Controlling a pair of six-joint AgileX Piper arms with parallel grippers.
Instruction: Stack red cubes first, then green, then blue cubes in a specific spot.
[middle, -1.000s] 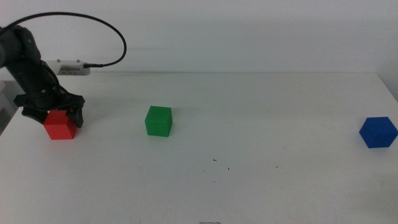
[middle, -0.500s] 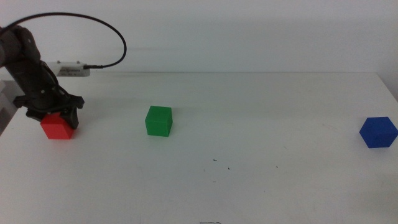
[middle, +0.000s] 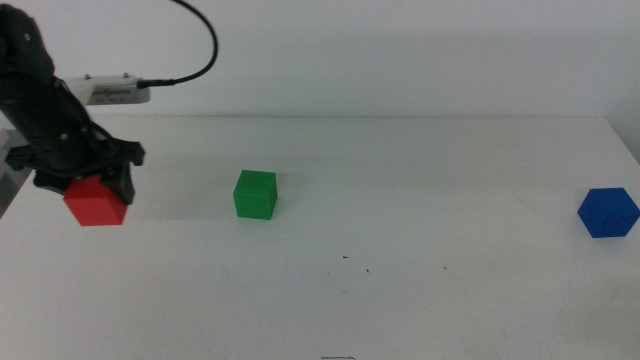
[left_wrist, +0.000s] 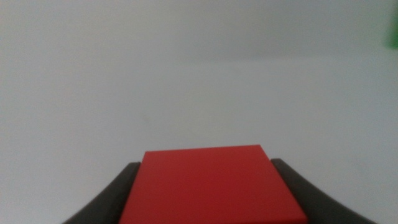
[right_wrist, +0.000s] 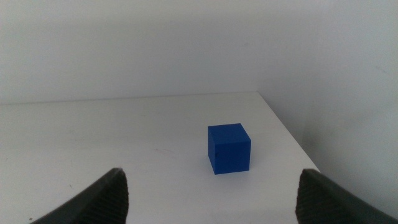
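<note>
No stack yet: 0 of 3 cubes placed. Left gripper (middle: 88, 185) has its jaws closed on the red cube (middle: 96, 202) near the table's (middle: 420, 300) left edge; it looks well clear of the surface. Green cube (middle: 255, 194) sits left of centre, blue cube (middle: 607, 212) by the right edge, w/ the right gripper (right_wrist: 211, 199) waiting wide open, empty, facing it. Vs 0.5 s ago: left arm raised, red cube lifted with it. Left to do: set red on the spot, then green, then blue.
</note>
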